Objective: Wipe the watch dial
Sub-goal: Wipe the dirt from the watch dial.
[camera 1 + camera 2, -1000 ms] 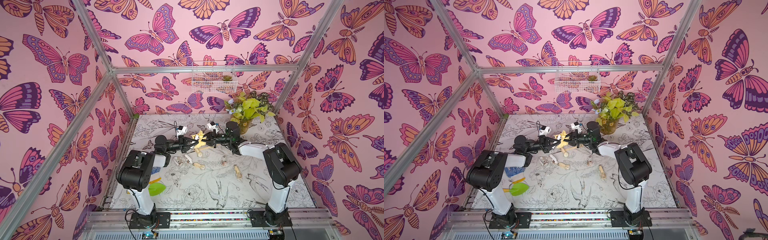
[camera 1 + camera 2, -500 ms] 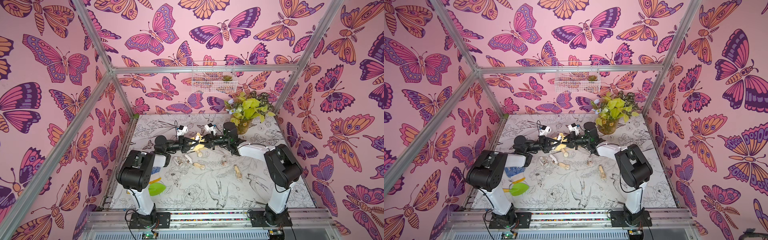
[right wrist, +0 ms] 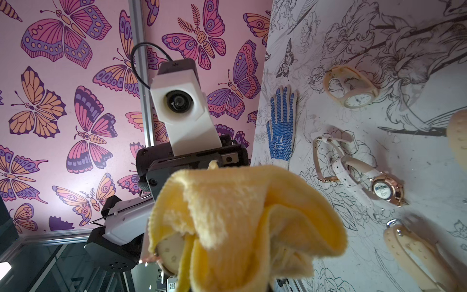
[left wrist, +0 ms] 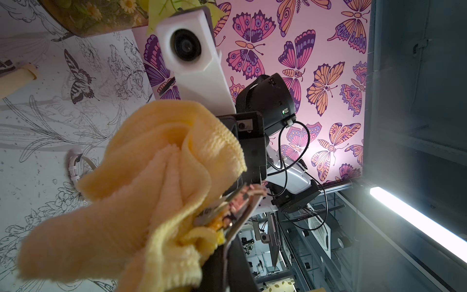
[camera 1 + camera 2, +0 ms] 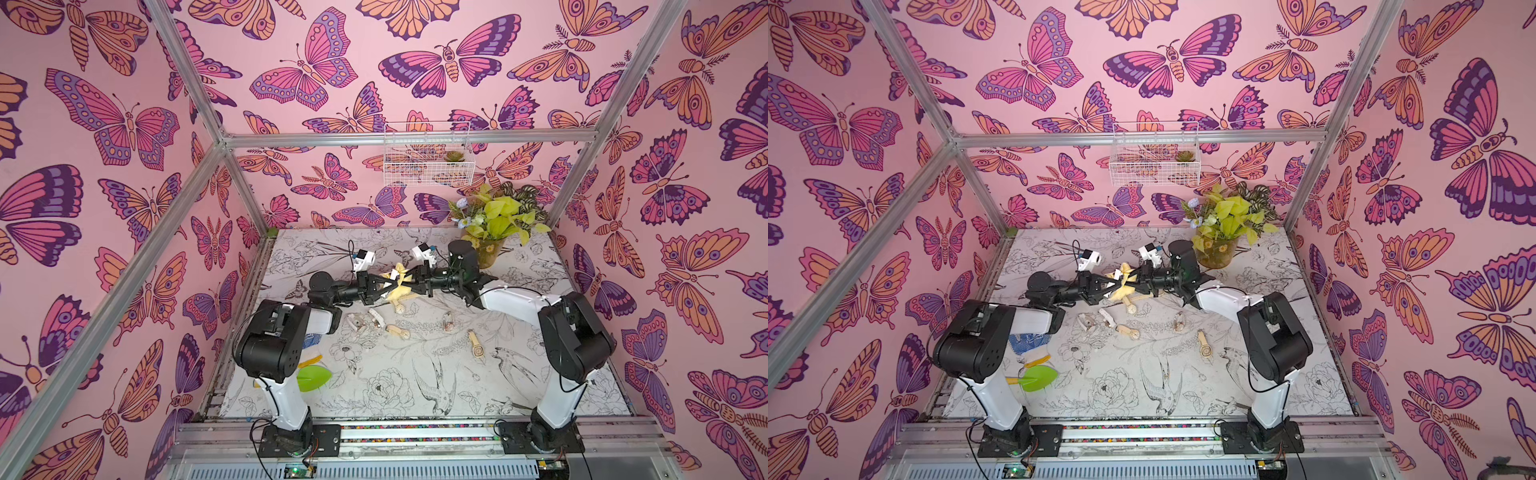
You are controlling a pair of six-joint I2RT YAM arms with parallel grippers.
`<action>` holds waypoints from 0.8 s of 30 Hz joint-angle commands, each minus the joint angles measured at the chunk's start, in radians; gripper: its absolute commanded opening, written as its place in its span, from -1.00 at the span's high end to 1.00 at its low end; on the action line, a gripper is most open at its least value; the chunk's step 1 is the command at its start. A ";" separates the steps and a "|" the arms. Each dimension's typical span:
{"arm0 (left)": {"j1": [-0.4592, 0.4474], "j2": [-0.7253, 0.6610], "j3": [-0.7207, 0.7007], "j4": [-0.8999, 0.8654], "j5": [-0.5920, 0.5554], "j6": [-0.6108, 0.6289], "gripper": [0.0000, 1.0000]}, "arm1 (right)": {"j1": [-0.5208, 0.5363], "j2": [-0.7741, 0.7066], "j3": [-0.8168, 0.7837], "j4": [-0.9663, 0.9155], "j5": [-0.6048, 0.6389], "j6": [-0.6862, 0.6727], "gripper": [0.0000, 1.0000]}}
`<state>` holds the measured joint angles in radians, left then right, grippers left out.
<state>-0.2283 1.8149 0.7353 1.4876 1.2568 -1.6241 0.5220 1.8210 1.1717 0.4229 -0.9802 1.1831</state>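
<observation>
My two grippers meet tip to tip above the back middle of the table [image 5: 415, 374]. The left gripper [image 5: 387, 287] is shut on a watch. Its cream dial [image 3: 170, 252] peeks out from under a yellow cloth [image 3: 240, 215] in the right wrist view. The right gripper [image 5: 410, 282] is shut on that cloth [image 5: 398, 284] and holds it against the dial. In the left wrist view the cloth [image 4: 151, 189] hides most of the watch. Both jaw pairs are largely covered by cloth. Another watch, a beige one on the table, shows below the cloth in both top views.
Several other watches lie on the table, among them a beige one [image 5: 397, 331], a wooden-looking one [image 5: 476, 347] and a white-strapped one [image 3: 386, 189]. A blue glove [image 3: 280, 131] and a green scoop [image 5: 313, 378] lie near the left arm's base. A plant pot [image 5: 488, 251] stands back right.
The cloth has shifted a little over the watch between the two grippers. Both arms stay almost where they were and both grippers stay shut.
</observation>
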 commanded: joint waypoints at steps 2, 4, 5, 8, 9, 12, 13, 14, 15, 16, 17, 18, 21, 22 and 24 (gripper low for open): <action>0.004 0.044 -0.034 -0.062 0.023 0.019 1.00 | -0.012 -0.067 0.125 0.090 -0.046 -0.035 1.00; 0.004 0.043 -0.037 -0.062 0.026 0.018 1.00 | -0.024 -0.058 0.145 0.089 -0.043 -0.034 1.00; 0.004 0.041 -0.039 -0.062 0.027 0.019 1.00 | -0.031 -0.052 0.159 0.086 -0.044 -0.033 1.00; 0.004 0.040 -0.047 -0.062 0.030 0.020 1.00 | -0.042 -0.028 0.203 0.083 -0.054 -0.024 1.00; 0.004 0.040 -0.049 -0.063 0.030 0.021 1.00 | -0.043 -0.020 0.215 0.084 -0.059 -0.018 1.00; 0.004 0.040 -0.051 -0.062 0.032 0.024 1.00 | -0.044 0.004 0.251 0.107 -0.066 0.009 1.00; 0.005 0.040 -0.051 -0.062 0.033 0.024 1.00 | -0.045 0.009 0.258 0.124 -0.067 0.024 1.00; 0.006 0.040 -0.052 -0.062 0.033 0.024 1.00 | -0.046 0.014 0.262 0.139 -0.068 0.040 1.00; 0.007 0.039 -0.051 -0.062 0.033 0.024 1.00 | -0.050 0.016 0.261 0.151 -0.068 0.052 1.00; 0.009 0.038 -0.051 -0.062 0.032 0.024 1.00 | -0.055 0.015 0.259 0.162 -0.065 0.060 1.00; 0.010 0.038 -0.051 -0.062 0.032 0.024 1.00 | -0.061 0.013 0.250 0.170 -0.059 0.066 1.00; 0.012 0.038 -0.051 -0.062 0.031 0.025 1.00 | -0.067 0.009 0.238 0.170 -0.053 0.067 1.00; 0.015 0.037 -0.052 -0.062 0.033 0.023 1.00 | -0.084 -0.001 0.205 0.136 -0.045 0.046 1.00; 0.017 0.037 -0.051 -0.062 0.034 0.024 1.00 | -0.089 -0.006 0.191 0.106 -0.038 0.027 1.00; 0.016 0.034 -0.052 -0.063 0.035 0.021 1.00 | -0.099 -0.017 0.164 0.013 -0.010 -0.033 1.00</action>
<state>-0.2203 1.8523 0.6930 1.4132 1.2682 -1.6199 0.4389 1.8206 1.3655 0.5182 -1.0130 1.2144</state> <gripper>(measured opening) 0.069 0.119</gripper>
